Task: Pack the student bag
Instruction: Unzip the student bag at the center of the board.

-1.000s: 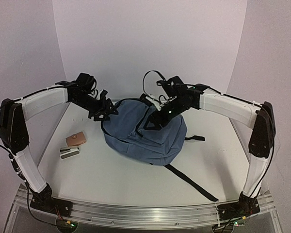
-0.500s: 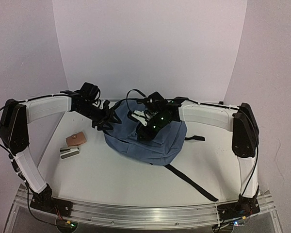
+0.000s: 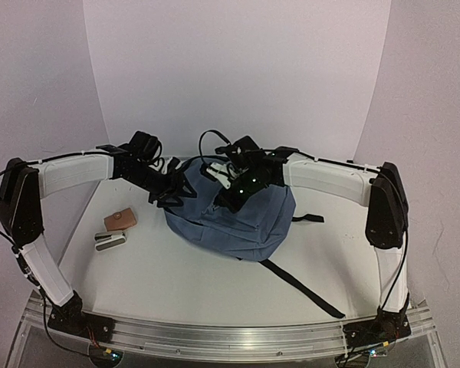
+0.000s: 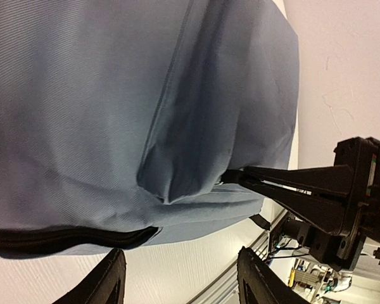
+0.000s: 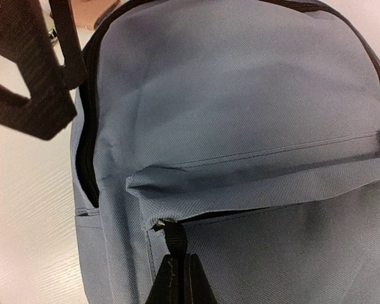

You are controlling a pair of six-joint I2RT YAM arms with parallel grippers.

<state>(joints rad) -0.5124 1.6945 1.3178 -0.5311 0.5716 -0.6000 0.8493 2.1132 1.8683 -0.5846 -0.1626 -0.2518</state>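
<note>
The bag (image 3: 238, 226) lies flat in the middle of the tabletop (image 3: 176, 284), front pocket (image 5: 285, 247) up. The right pincer (image 5: 177, 278) sits over its upper left part, jaws closed on the black zip pull (image 5: 174, 239) at the pocket's end, where the fabric puckers. The left pincer (image 4: 180, 288) hovers at the bag's left edge, jaws apart with nothing between them. The bag's dark zip seam (image 4: 69, 235) lies just beyond its fingertips (image 4: 111, 278). Whether they touch the fabric I cannot tell.
</note>
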